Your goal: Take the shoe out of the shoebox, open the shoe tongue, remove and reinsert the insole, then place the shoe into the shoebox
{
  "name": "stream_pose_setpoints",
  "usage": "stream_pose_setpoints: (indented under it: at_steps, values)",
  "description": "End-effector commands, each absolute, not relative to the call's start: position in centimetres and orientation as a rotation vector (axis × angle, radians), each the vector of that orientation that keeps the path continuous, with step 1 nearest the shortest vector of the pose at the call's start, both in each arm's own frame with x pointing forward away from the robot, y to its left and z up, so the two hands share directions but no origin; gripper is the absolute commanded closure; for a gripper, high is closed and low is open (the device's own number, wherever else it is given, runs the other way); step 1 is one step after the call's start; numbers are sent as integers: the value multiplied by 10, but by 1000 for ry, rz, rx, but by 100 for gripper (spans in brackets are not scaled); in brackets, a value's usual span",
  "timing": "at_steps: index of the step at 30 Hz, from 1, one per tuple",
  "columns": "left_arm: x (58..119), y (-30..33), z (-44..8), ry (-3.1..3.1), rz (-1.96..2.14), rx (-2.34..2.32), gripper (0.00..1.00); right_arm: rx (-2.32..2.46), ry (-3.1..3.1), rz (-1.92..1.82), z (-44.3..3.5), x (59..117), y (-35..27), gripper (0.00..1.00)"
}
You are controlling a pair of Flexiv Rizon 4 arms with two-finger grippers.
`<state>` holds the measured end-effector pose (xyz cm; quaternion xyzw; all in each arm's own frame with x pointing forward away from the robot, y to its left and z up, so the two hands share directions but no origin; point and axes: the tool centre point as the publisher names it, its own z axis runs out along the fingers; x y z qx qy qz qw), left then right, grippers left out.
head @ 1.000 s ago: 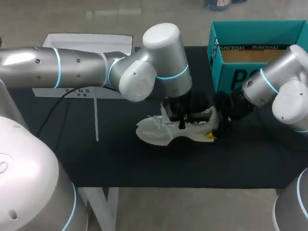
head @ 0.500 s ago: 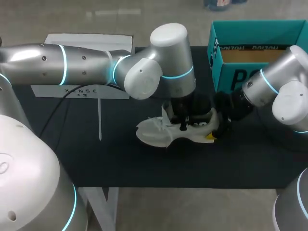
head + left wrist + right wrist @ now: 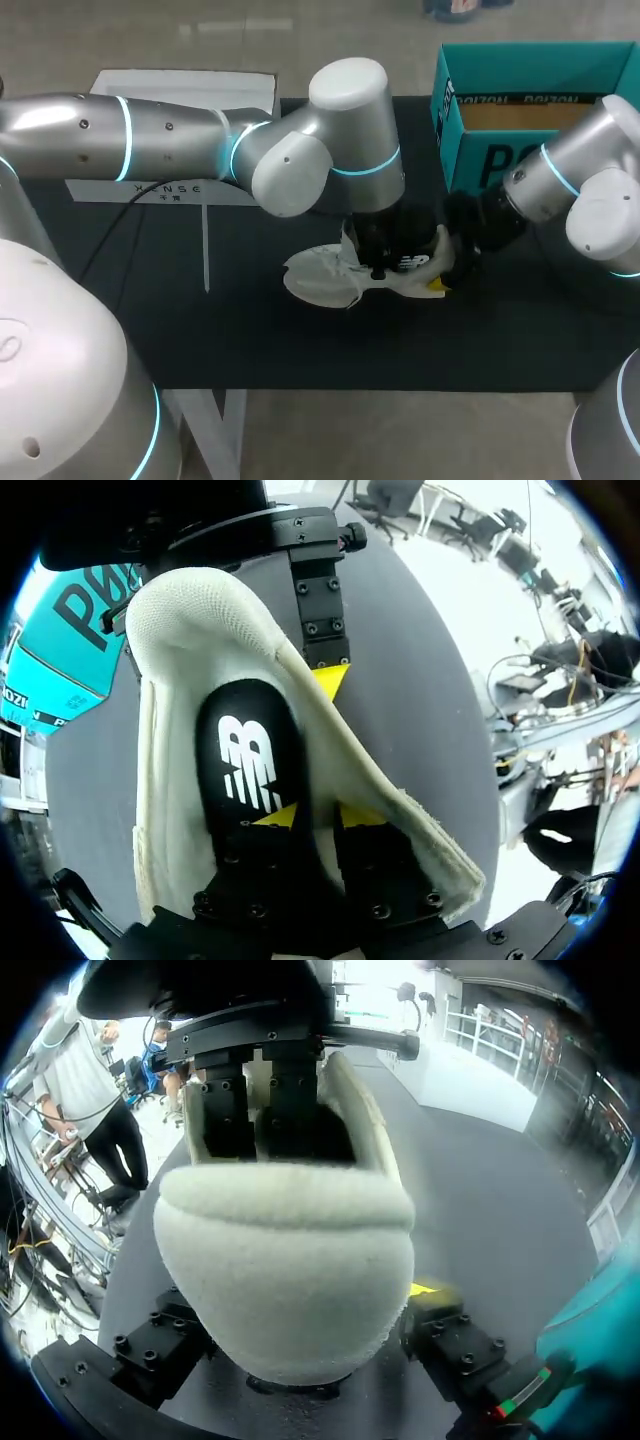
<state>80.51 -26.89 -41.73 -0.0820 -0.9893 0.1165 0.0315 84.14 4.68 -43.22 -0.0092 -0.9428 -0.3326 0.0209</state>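
Note:
The white shoe [image 3: 325,275] lies on the black table, toe toward the left. My left gripper [image 3: 383,258] reaches down into its opening. In the left wrist view the left gripper [image 3: 318,817] has both yellow tips slightly parted, resting on the black insole [image 3: 245,765] inside the shoe [image 3: 170,630]. My right gripper [image 3: 446,262] holds the heel. In the right wrist view the padded heel [image 3: 285,1280] fills the right gripper [image 3: 290,1345], with a finger against each side. The teal shoebox [image 3: 530,110] stands open at the back right.
A white lid [image 3: 185,88] lies at the back left beside my left arm, with a thin white strip [image 3: 205,250] in front of it. The shoebox wall [image 3: 600,1320] is close beside my right wrist. The table's front edge [image 3: 380,388] runs below the shoe.
My left gripper has pushed lower into the shoe and its fingers have parted a little. The shoe's toe has shifted slightly. The right arm has stayed put on the heel.

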Motion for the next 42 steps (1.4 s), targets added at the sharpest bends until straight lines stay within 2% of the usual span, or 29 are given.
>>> stream_pose_setpoints:
  at_steps: [1,6,10,16,28,31,33,35,36,42]
  values:
    - [791,-268,-434,-3056,363,-258,55,-33,-2925,-1027,-432,845,47,100]
    - [795,-267,-435,-3061,353,-263,62,-33,-2925,-1027,-432,845,47,100]
    - [796,-268,-442,-3066,347,-258,60,-33,-2925,-1027,-432,845,47,100]
    - [801,-267,-453,-3182,318,-298,63,-33,-2925,-1027,-432,845,47,100]
    - [827,-258,-461,-3262,266,-177,54,-33,-2925,-1027,-432,845,47,100]
    - [832,-257,-462,-3263,269,-137,59,-33,-2925,-1027,-432,845,47,100]
    - [833,-257,-462,-3256,272,-124,67,-33,-2925,-1027,-432,845,47,100]
    - [834,-257,-463,-3248,283,-107,93,-33,-2925,-1027,-432,845,47,100]
    - [834,-257,-463,-3250,279,-109,100,-33,-2925,-1027,-432,845,47,100]
    - [834,-261,-460,-3265,299,-134,100,-33,-2925,-1027,-432,845,47,100]
